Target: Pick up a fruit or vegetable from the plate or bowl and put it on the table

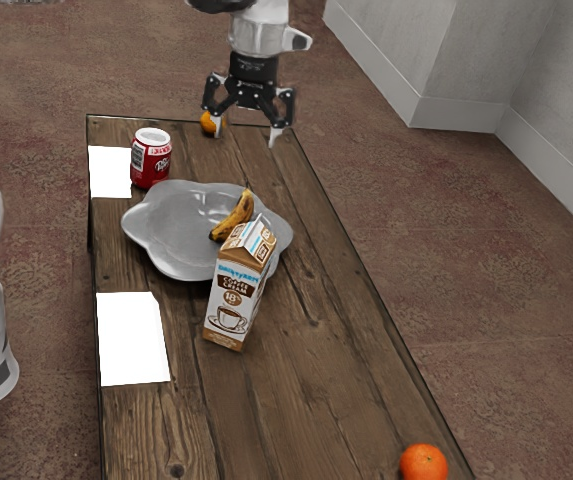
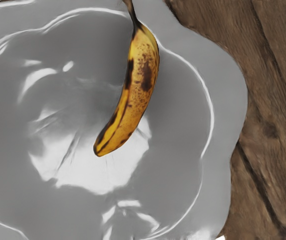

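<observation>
Tool (image 1: 246, 133) raised above the wooden tabletop (image 1: 316, 400), pointing downward, with fingers spread apart. In the exterior view, seen against the far end of the tabletop; in the wrist view, situated over the bowl. Banana (image 2: 143, 75), yellow with brown spotting and darker patches, inside the gray, scallop-edged bowl (image 1: 171, 235), in the part toward the exterior view's right. Curved body resting along the inner surface, with stem end reaching the rim and blunt tip near the glossy center. Red soda can (image 1: 151, 160) upright just beyond the bowl, toward the exterior view's left. Coffee-cream carton (image 1: 231, 290), brown and white, at the bowl's near side, toward the exterior view's right, overlapping part of the rim; contact between the two impossible to judge. Far orange fruit (image 1: 208, 123) at the far end of the tabletop, partly behind one finger in the exterior view. Near orange fruit (image 1: 423, 464) at the near end, close to the edge at the exterior view's right. Two flat white patches along the edge at the exterior view's left: far patch (image 1: 110, 172) beside the can, near patch (image 1: 132, 338) nearer than the bowl.
</observation>
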### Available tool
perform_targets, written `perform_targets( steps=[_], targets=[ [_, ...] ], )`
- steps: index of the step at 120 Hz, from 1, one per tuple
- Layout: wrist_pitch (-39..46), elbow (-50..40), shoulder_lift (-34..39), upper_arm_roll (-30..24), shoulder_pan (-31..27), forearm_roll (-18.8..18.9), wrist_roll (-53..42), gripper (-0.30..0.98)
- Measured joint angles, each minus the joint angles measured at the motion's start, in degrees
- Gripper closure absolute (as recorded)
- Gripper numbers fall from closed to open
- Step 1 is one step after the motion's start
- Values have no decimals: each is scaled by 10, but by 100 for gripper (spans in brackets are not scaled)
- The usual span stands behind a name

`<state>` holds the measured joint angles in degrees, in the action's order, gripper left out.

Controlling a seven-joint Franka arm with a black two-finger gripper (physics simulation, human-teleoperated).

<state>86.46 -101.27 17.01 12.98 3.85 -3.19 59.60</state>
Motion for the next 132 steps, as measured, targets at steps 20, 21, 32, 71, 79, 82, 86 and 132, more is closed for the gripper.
perform_targets(
  steps=[20,21,32,71,79,82,86,132],
  targets=[
    [142,-249,122,-12,-23,-5,-131,0],
    [147,-253,123,-12,-26,-6,-137,0],
    [192,-270,109,-17,-55,-7,-198,0],
    [290,-312,75,-20,-85,-30,-361,0],
    [300,-314,59,-20,-87,-39,-385,0],
    [305,-317,53,-20,-87,-43,-393,0],
    [313,-327,50,-20,-87,-48,-403,0],
    [372,-359,33,-17,-95,-74,-489,0]
  ],
)
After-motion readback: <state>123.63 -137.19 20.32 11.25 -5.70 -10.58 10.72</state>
